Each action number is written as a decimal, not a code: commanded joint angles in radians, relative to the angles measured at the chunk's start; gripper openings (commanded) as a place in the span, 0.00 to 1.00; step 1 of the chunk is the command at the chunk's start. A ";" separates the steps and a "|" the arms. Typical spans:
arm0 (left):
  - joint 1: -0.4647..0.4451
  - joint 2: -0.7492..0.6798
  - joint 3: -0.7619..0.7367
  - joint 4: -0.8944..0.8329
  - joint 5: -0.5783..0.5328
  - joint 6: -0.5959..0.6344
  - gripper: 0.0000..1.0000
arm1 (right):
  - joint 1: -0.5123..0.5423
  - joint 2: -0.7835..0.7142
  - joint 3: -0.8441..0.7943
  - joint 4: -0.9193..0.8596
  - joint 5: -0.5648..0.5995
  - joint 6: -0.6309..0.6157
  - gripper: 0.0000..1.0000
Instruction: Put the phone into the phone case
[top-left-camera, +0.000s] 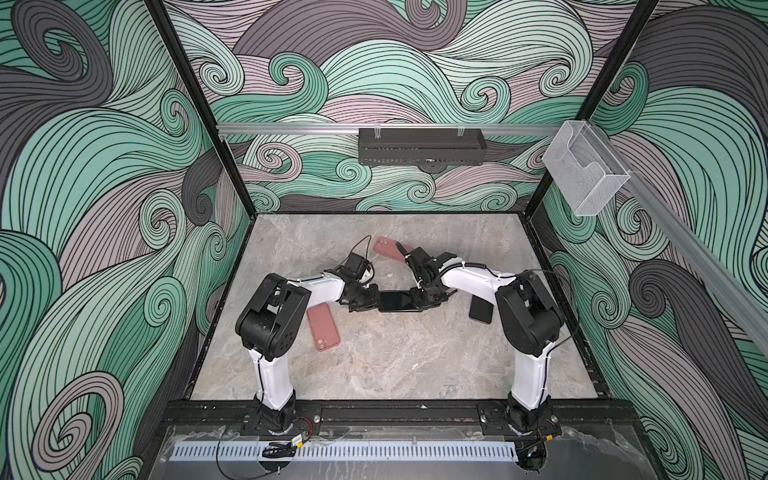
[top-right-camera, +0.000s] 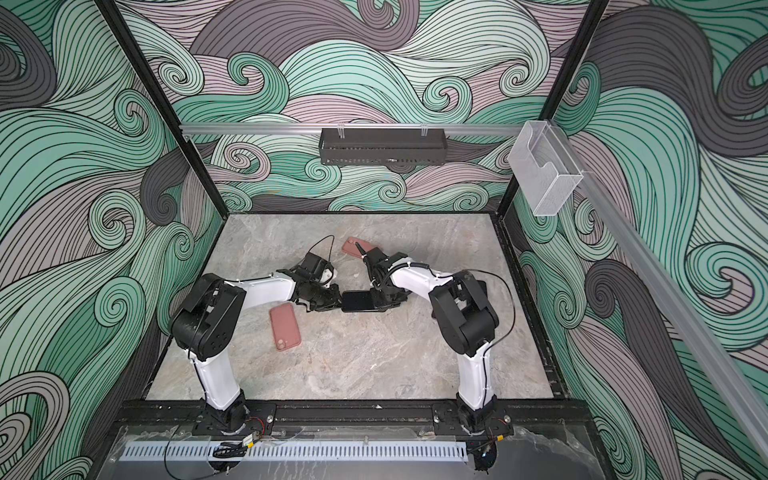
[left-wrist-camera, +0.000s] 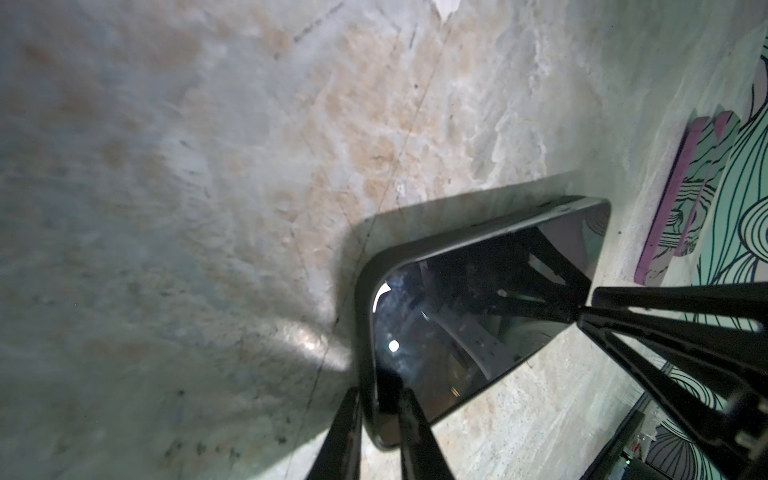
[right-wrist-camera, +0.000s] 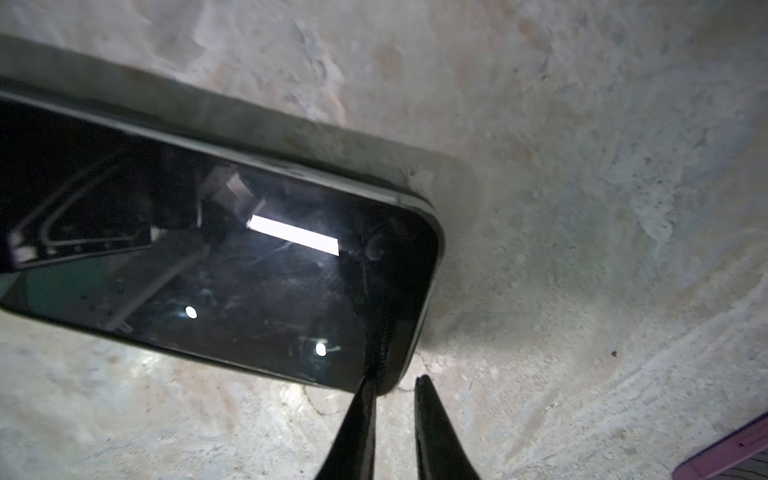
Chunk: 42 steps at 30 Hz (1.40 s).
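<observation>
Black glossy phone (top-left-camera: 395, 301), screen up, short ends at the part-open left gripper (left-wrist-camera: 380, 395) and right gripper (right-wrist-camera: 395, 379).

left arm (top-left-camera: 320, 286) and right arm (top-left-camera: 469, 278) low, elbows out; left fingers (left-wrist-camera: 417, 436) and right fingers (right-wrist-camera: 357, 428) nearly closed

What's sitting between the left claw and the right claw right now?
The black phone, spanning the gap between left claw and right claw; both top views show it.
</observation>
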 joint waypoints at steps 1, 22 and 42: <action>0.012 -0.016 0.029 -0.021 -0.005 0.011 0.21 | 0.004 0.061 -0.034 -0.057 0.069 0.005 0.20; 0.029 -0.031 0.035 -0.005 0.004 0.021 0.22 | 0.019 -0.055 -0.004 0.058 -0.011 -0.010 0.20; 0.041 0.043 0.162 -0.108 -0.038 0.047 0.32 | -0.070 -0.045 0.082 0.100 -0.028 -0.040 0.21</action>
